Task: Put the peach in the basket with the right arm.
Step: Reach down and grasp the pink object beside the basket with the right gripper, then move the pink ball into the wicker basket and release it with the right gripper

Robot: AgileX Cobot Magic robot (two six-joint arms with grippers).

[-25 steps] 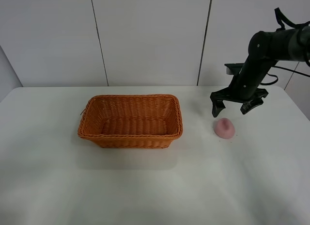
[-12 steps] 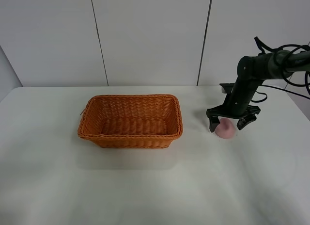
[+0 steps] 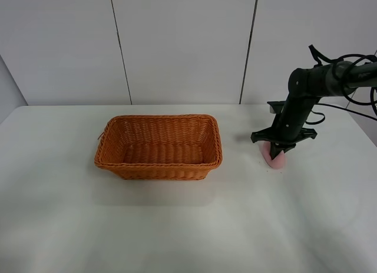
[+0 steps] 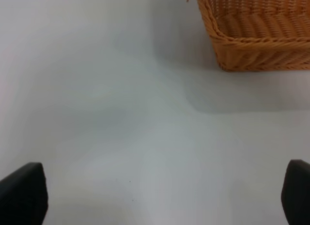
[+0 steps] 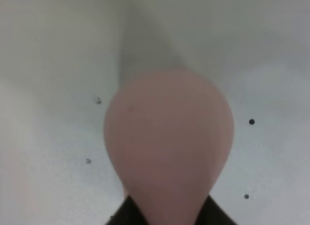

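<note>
The pink peach (image 3: 277,160) rests on the white table, right of the orange wicker basket (image 3: 165,170). My right gripper (image 3: 275,151) has come down from above and is shut on the peach, so only the fruit's lower part shows beneath the black fingers. In the right wrist view the peach (image 5: 169,142) fills the middle, with dark fingers (image 5: 123,216) just showing at its base. The left gripper (image 4: 160,196) is open over bare table, its fingertips (image 4: 22,193) far apart, and a corner of the basket (image 4: 256,45) lies beyond it. It does not appear in the high view.
The white table (image 3: 188,226) stretches wide in front of the basket. A white panelled wall (image 3: 177,43) stands behind. Black cables (image 3: 353,58) loop off the right arm near the table's right edge.
The right arm came down onto the peach. Its fingers, spread wide before, have drawn together on the fruit. The basket and peach have stayed in place.
</note>
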